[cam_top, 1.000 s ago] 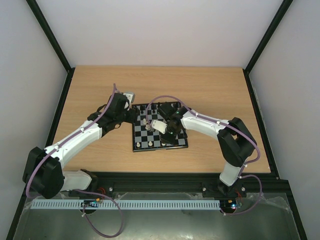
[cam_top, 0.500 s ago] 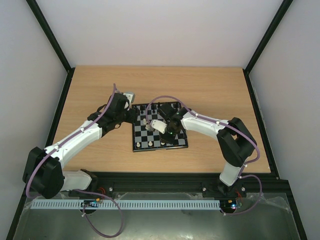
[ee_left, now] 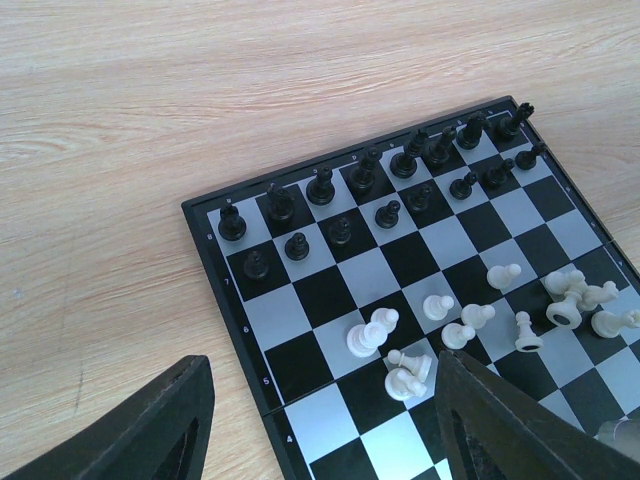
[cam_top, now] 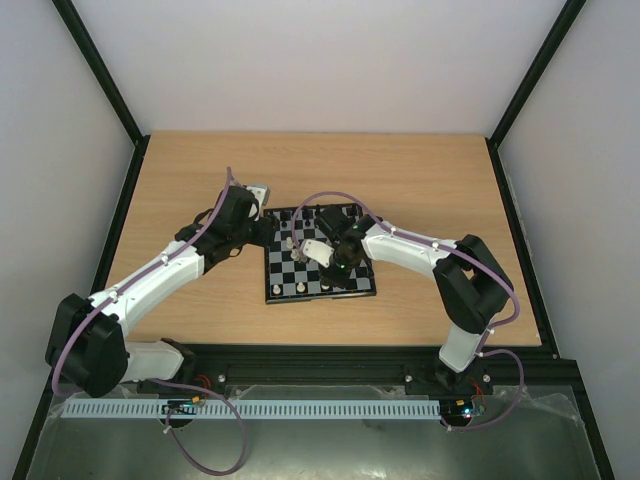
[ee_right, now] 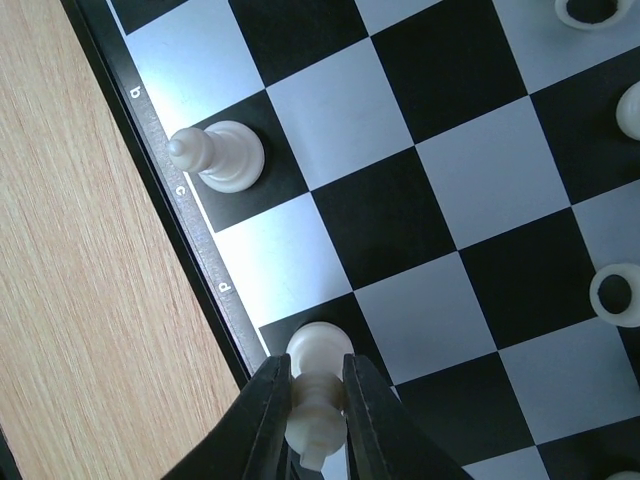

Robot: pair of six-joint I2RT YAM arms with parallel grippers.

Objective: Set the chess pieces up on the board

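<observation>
The board (cam_top: 320, 255) lies mid-table. In the left wrist view the black pieces (ee_left: 365, 175) stand in two rows along the board's (ee_left: 300, 300) far side. Several white pieces (ee_left: 470, 320) are scattered in the middle, some lying down. My left gripper (ee_left: 325, 435) is open and empty, high above the board's left edge. My right gripper (ee_right: 318, 400) is shut on a white piece (ee_right: 316, 410), whose base is at a black edge square beside the "d" mark. I cannot tell if it touches the square. Another white piece (ee_right: 222, 155) stands on the edge row by "c".
Bare wooden table (cam_top: 420, 180) surrounds the board, with black frame rails at its sides. More white pieces (ee_right: 618, 293) sit at the right edge of the right wrist view. Both arms reach over the board from the near side.
My right gripper has shifted very slightly over the near part of the board, still shut on the white piece. The left arm has not moved.
</observation>
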